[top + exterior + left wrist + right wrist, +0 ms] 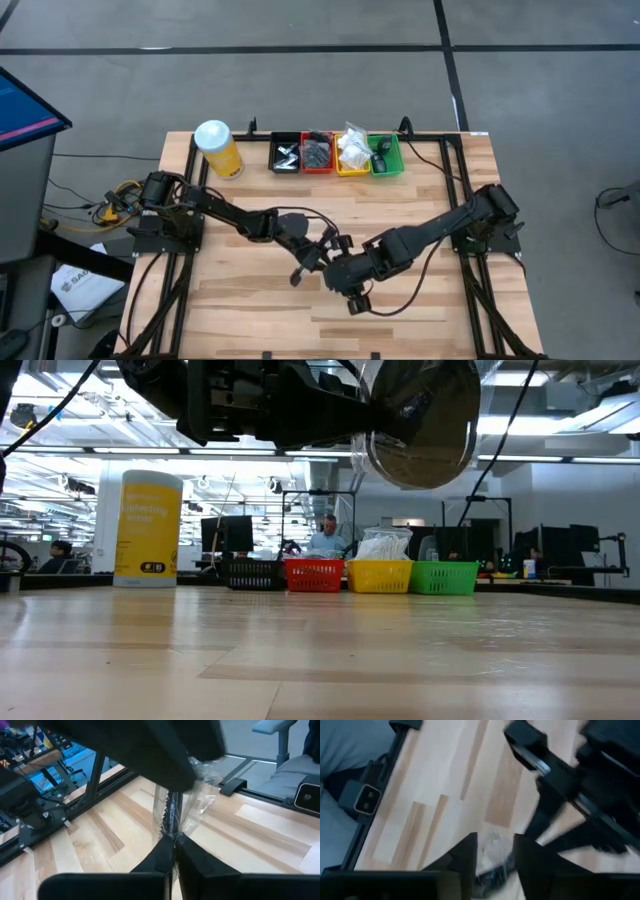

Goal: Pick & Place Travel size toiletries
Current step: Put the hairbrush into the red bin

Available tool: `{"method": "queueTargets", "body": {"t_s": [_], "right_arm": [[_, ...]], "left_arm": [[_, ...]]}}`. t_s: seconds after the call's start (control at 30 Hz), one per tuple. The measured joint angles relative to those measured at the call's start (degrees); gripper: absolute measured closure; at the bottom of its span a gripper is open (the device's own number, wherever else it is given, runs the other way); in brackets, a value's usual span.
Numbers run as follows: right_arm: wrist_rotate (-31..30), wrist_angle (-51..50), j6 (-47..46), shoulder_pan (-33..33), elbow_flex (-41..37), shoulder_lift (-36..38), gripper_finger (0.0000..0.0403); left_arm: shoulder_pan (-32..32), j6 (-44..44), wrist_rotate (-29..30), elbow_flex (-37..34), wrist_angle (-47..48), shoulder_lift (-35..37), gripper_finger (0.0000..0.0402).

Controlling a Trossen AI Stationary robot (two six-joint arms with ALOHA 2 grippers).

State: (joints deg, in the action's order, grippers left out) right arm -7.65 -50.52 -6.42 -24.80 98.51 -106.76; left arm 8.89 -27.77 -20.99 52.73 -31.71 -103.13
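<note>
**Both grippers meet over the middle of the table around a clear-wrapped item**

In the high view the left gripper (pixel 318 258) and the right gripper (pixel 342 272) sit almost touching above the centre of the wooden table (pixel 250 300), the left arm reaching in from the left edge, the right arm from the right; in the left wrist view the left gripper (pixel 174 845) has its fingers pressed together on a clear plastic sachet (pixel 185 802) with a dark item inside, held off the table; in the right wrist view the right gripper (pixel 495 851) has its fingers parted, the same sachet (pixel 494 845) between them, though contact cannot be made out; along the far edge stand a yellow canister (pixel 217 148) with a white lid and, to its right, a row of four trays: black tray (pixel 285 153), red tray (pixel 317 153), yellow tray (pixel 352 155), green tray (pixel 385 156), each holding small toiletries.
</note>
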Motion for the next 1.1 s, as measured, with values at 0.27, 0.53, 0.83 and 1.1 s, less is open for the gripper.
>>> {"method": "queueTargets", "body": {"t_s": [0.27,0.53,0.83,1.1], "right_arm": [[-9.06,-10.01,-4.13,1.65,4.36,0.04,0.0242],[-17.87,-17.19,-10.58,1.5,4.36,0.04,0.0258],[-27.97,-25.37,-20.28,0.35,4.36,0.04,0.0275],[-32.08,-25.17,-24.08,0.11,-0.87,0.96,0.0288]], "left_arm": [[-2.16,2.27,7.46,0.0,4.65,0.0,0.04],[-7.05,10.43,13.93,0.01,7.55,1.44,0.04],[-14.23,18.14,21.72,-5.75,12.07,10.95,0.04],[-21.38,19.65,24.53,-12.01,13.75,23.02,0.04]]}}
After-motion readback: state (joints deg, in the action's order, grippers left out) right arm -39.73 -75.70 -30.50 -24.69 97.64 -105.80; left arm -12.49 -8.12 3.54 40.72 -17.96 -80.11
